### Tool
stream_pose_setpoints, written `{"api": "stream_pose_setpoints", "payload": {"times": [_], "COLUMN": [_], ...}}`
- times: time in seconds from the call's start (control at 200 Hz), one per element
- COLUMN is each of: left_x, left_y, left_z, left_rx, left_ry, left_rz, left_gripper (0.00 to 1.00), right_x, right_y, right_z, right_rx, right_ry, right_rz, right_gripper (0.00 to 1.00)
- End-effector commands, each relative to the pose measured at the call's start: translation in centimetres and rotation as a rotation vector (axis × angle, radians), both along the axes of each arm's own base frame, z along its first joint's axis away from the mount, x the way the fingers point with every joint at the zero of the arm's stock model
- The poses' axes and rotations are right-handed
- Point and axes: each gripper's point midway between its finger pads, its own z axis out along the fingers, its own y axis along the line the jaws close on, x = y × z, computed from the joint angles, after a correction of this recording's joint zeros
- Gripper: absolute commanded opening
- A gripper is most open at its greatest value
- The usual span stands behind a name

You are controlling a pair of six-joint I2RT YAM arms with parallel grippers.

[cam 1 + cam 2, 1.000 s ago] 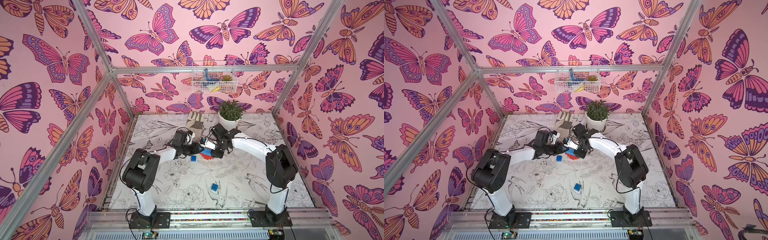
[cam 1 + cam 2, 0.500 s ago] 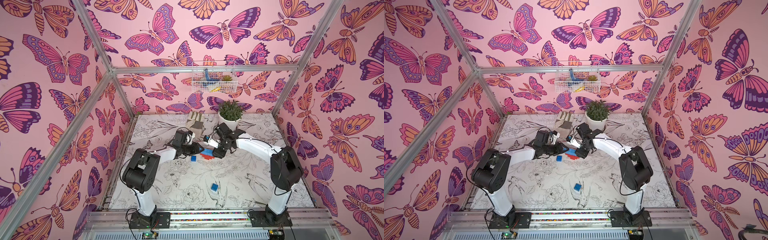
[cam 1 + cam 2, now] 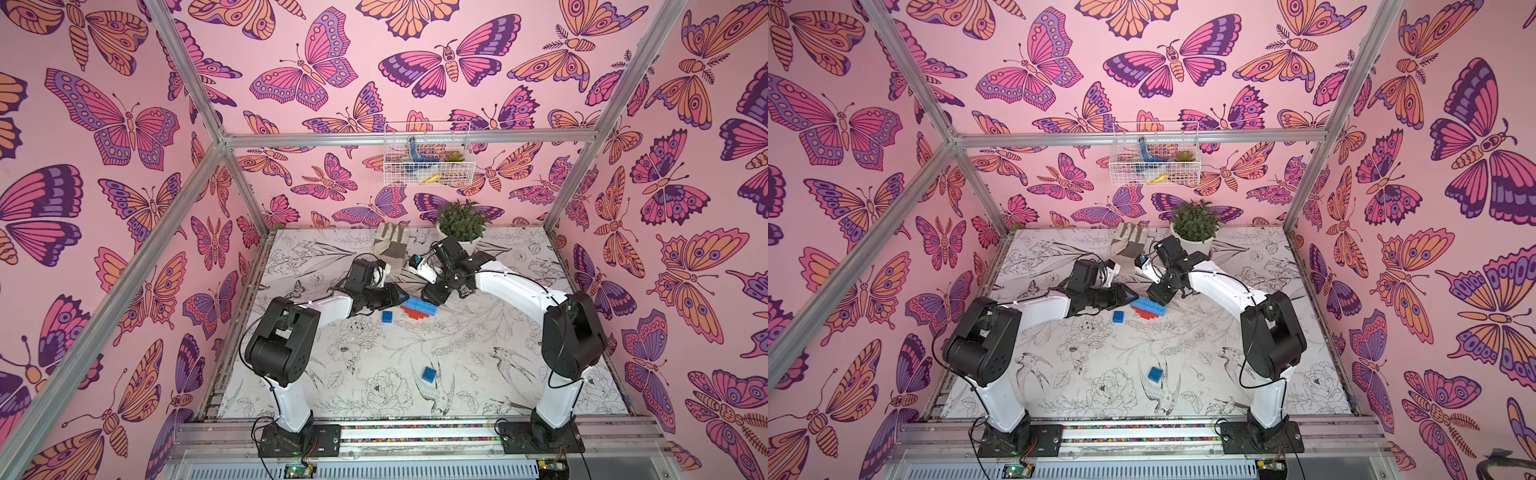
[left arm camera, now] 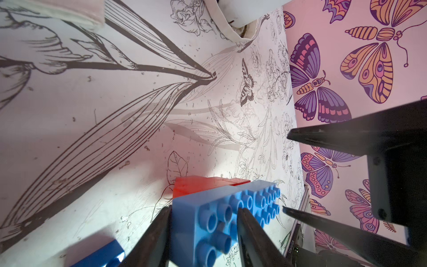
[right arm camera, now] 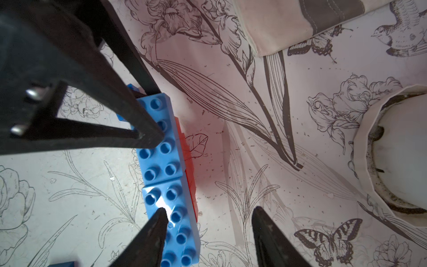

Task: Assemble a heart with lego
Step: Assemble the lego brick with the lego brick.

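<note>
One heart, two loose blue bricks, left jaws gripping heart, right jaws parted

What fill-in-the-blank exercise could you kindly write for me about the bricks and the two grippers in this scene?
1. The left gripper grips the heart by its ___ bricks.
2. The right gripper, over the heart's other end, has its jaws ___.
3. Apart from the heart, ___ small blue bricks lie loose on the table.
4. The heart's remaining bricks are ___.

Missing words: blue; open; two; red.
</note>
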Motion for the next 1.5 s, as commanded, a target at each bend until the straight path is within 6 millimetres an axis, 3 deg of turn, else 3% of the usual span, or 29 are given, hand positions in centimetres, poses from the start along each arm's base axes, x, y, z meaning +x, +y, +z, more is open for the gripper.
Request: {"api": "stream_pose_setpoints", "payload": {"times": [0.0,0.476,0.741,0.931,1.137,1.222,1.497], "left_x": [-0.3,-0.4,-0.8,-0.9,-0.9,-0.7,0.1], "left_y": [-0.5,-0.3,-0.2,-0.2,-0.3,-0.3,-0.4], "left_z": [0.1,-1.4,-1.9,-2.0,-1.9,-1.4,0.8], "left_rx": [-0.01,0.006,0.009,0.008,0.006,0.001,0.001], "left_ry": [0.012,0.053,0.063,0.071,0.071,0.059,0.014], "left_rz": [-0.018,-0.003,-0.006,-0.009,-0.009,-0.007,0.003], "left_gripper": [0.49,0.49,0.49,0.49,0.48,0.49,0.57], "right_x": [0.0,-0.8,-2.6,-2.7,-3.1,-3.1,-1.7], "right_y": [-0.1,-1.8,-1.7,-2.4,-3.3,-3.0,-0.2], "right_z": [-0.5,-4.6,-5.9,-6.7,-9.2,-8.4,-3.2], "right_rx": [-0.028,-0.175,-0.192,-0.249,-0.356,-0.331,-0.159], "right_ry": [0.035,0.075,0.041,0.028,0.067,0.052,-0.031], "right_rz": [-0.015,-0.002,0.067,0.09,0.119,0.117,0.088], "right_gripper": [0.62,0.58,0.56,0.54,0.49,0.49,0.6]}}
